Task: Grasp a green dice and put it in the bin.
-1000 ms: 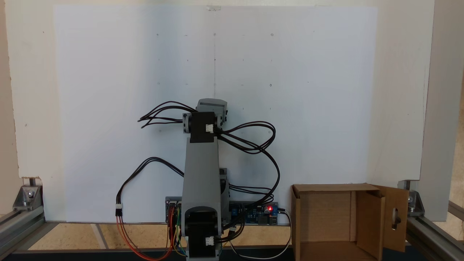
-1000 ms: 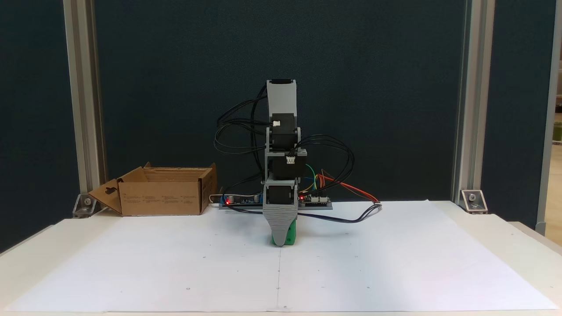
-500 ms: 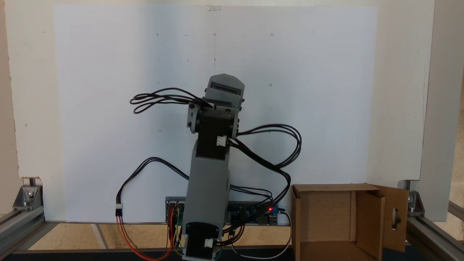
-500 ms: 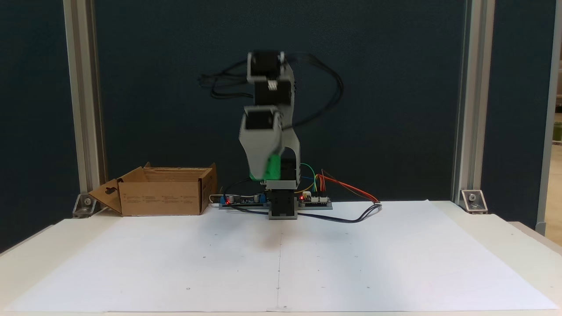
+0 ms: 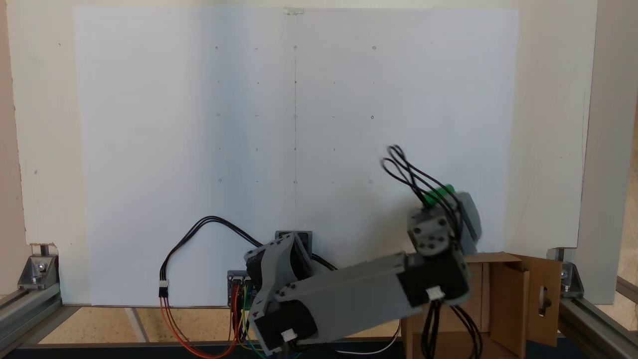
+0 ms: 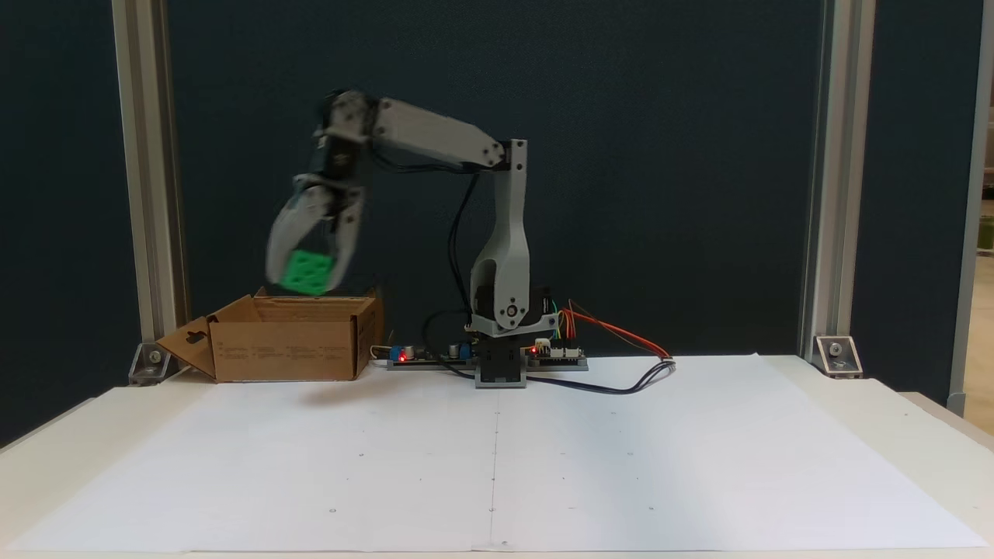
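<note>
The green dice [image 6: 308, 272] is a small bright green cube with darker pips, held in the air between the grey fingers of my gripper [image 6: 307, 278], which is shut on it. It hangs just in front of the bin [image 6: 291, 339], a brown cardboard box with a slotted flap at the left of that fixed view. In a fixed view from above, a green sliver of the dice [image 5: 439, 194] peeks out past the wrist, and the bin [image 5: 518, 294] lies at the lower right, partly covered by my arm. The gripper is motion-blurred.
White paper [image 6: 497, 458] covers the table. My arm's base and a circuit board with wires [image 6: 543, 353] sit at the back centre. Aluminium posts [image 6: 147, 178] stand at both sides, and corner brackets [image 6: 835, 353] are bolted near the table's rear corners.
My arm lifted the dice off the paper at the centre, then swung sideways to the bin. The dice now hangs in front of the box instead of resting on the table.
</note>
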